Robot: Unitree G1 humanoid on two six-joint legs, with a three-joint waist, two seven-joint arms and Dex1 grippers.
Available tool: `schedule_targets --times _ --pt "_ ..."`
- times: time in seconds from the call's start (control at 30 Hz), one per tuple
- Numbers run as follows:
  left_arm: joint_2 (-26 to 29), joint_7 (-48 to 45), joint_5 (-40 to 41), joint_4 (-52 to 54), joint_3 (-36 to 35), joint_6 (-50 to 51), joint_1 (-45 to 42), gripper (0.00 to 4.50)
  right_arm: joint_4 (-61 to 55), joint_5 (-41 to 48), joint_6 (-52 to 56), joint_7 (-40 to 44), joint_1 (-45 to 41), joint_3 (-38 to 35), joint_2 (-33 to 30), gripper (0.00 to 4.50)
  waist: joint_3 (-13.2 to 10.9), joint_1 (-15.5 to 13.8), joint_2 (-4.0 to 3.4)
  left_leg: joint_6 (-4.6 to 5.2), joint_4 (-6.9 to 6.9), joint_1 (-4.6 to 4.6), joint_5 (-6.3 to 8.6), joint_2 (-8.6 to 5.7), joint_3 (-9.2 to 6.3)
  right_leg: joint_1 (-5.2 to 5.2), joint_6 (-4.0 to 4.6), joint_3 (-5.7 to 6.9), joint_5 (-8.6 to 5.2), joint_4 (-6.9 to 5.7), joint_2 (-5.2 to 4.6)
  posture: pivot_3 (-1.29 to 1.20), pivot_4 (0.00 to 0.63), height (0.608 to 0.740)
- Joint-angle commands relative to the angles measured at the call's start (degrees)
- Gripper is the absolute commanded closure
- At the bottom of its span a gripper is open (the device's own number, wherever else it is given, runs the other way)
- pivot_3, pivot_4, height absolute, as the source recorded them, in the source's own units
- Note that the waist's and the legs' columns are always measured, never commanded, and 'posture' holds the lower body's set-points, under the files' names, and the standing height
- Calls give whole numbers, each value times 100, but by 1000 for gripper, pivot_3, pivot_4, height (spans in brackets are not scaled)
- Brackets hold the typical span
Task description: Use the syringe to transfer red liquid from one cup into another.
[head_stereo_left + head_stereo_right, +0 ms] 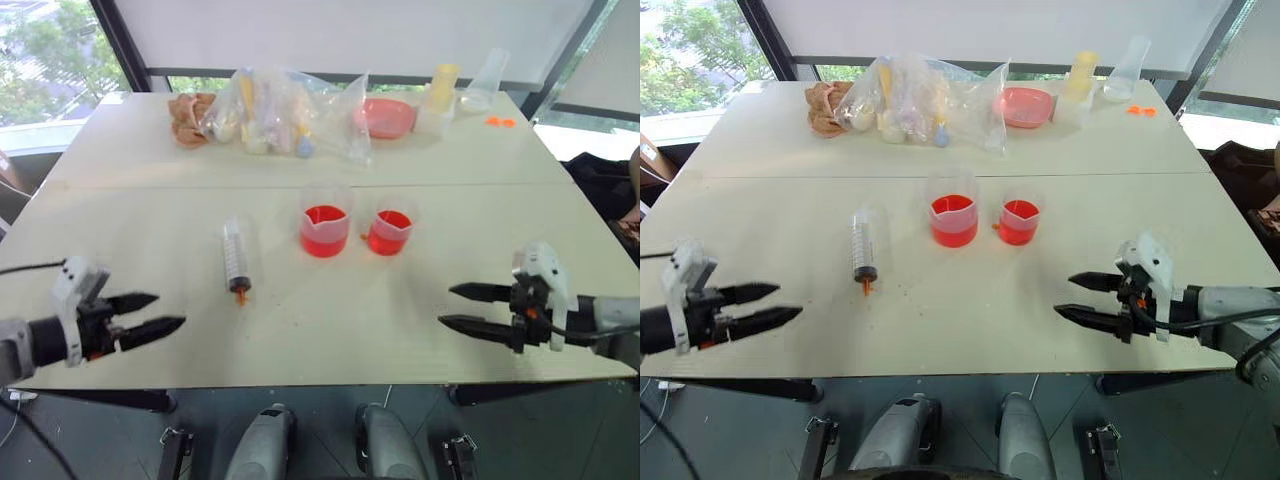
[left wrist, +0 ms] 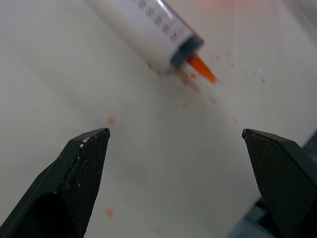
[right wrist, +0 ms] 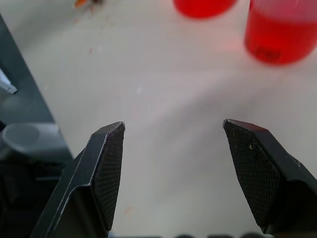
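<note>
The syringe [image 1: 236, 260] lies flat on the pale table, left of centre, with its orange tip [image 2: 200, 67] pointing toward the near edge. The larger cup [image 1: 324, 228] stands at mid-table, about a third full of red liquid [image 1: 324, 232]. Just right of it stands the smaller cup [image 1: 389, 230], which also holds red liquid [image 3: 282, 34]. My left gripper [image 1: 170, 310] hovers open near the front left edge, short of the syringe, with nothing between its fingers. My right gripper [image 1: 445, 305] hovers open at the front right, aimed toward the cups and holding nothing.
Along the far side of the table sit clear plastic bags [image 1: 280, 115] of items, a brown object [image 1: 188, 118], a pink bowl [image 1: 385, 117], a yellow-capped bottle [image 1: 440, 98], a clear flask [image 1: 485, 80] and small orange caps [image 1: 500, 122]. Orange droplets [image 2: 111, 120] spot the table near the syringe.
</note>
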State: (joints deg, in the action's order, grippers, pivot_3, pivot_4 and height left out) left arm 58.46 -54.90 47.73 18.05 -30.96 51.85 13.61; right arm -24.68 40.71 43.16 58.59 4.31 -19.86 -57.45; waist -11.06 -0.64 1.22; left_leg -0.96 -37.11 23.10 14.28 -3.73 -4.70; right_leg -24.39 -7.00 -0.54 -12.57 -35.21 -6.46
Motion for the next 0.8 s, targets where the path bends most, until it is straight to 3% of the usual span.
schedule_targets --times 0.03,0.63,0.8 --pt "65 -118 -64 -45 -89 -142 -169 46 -59 -19 -157 38 -35 -232 -37 1172 0 -5 0 0 0 0 0 2 0 0 0 0 0 0 0 0 150 740" --pt "-48 -37 -1312 179 770 -930 88 46 -137 -240 -372 -188 35 6 193 1172 0 -8 -1 -1 2 17 1 9 0 -14 2 0 2 10 -3 0 150 740" --pt "-241 336 -1313 110 753 -759 -254 46 -154 -306 -379 -270 -49 115 246 1172 0 -8 -1 -1 1 17 1 12 0 -14 3 1 4 10 -1 0 150 740"
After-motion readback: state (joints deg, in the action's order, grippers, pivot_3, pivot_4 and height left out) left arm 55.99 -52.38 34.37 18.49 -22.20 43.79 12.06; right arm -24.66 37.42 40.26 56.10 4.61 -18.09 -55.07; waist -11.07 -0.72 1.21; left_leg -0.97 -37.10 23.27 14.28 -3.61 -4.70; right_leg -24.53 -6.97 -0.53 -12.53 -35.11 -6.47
